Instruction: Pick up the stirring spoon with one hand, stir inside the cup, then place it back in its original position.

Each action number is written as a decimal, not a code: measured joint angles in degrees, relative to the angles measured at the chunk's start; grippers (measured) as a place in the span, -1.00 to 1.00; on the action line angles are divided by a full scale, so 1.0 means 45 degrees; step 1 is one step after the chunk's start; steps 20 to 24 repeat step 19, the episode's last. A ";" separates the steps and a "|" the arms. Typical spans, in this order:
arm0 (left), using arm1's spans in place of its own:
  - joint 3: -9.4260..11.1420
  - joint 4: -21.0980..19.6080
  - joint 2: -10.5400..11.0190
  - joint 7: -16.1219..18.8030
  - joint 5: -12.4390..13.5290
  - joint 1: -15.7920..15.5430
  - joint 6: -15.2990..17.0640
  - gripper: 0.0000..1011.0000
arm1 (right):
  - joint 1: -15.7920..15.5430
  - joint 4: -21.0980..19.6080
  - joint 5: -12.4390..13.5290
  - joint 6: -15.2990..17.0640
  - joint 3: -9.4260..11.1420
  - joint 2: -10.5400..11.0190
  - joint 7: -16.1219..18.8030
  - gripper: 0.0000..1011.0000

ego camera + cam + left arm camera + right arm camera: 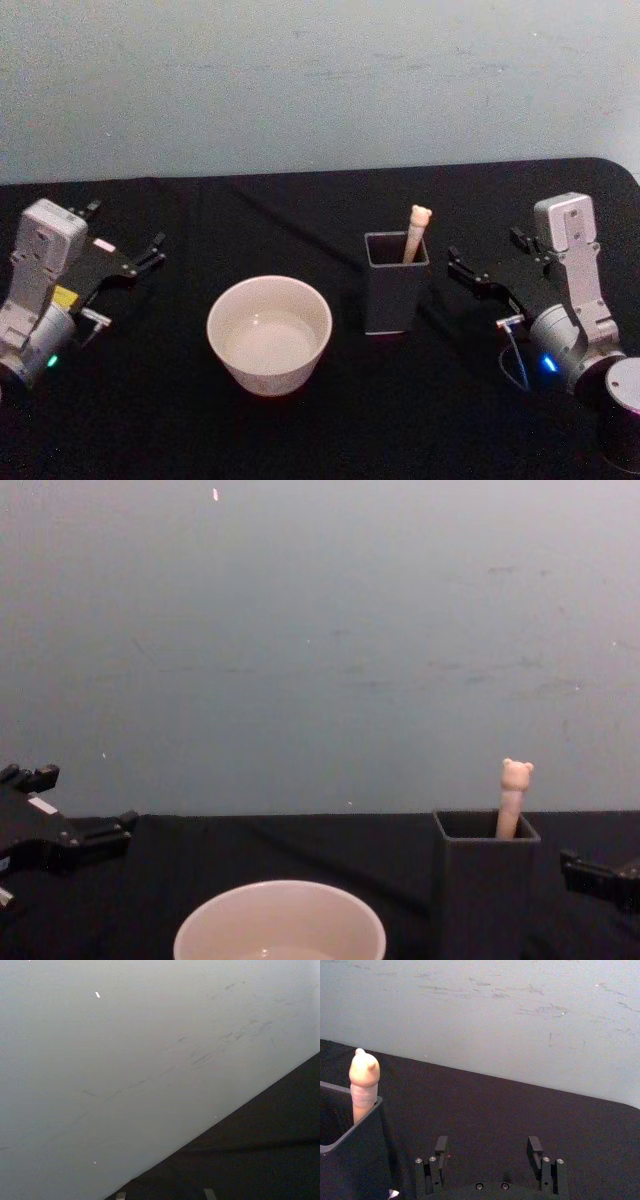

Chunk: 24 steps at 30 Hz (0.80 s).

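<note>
Peach-beige bear-headed stirring spoon (417, 232) stands handle-up in the dark grey square holder (396, 282), leaning on its far right corner; wide cream-white cup (269, 333) sits just left of it on the black table (300, 215). Your right gripper (487, 263) waits near the holder, fingers spread, empty. Left gripper (122, 240) parked far left, also spread. Risks: the narrow handle slips when pinched; a slanted pull likely drags or tips the holder toward the cup.
</note>
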 joint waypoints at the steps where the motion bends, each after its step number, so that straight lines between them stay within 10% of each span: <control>1: 0.0000 0.0000 0.0000 0.0001 0.0000 0.0000 0.0000 0.98 | 0.0000 0.0000 0.0000 0.0001 0.0000 -0.0001 0.0000 0.98; 24: 0.0000 0.0000 0.0000 0.0001 0.0000 0.0000 0.0000 0.98 | 0.0000 0.0000 0.0000 0.0000 0.0000 -0.0001 -0.0001 0.98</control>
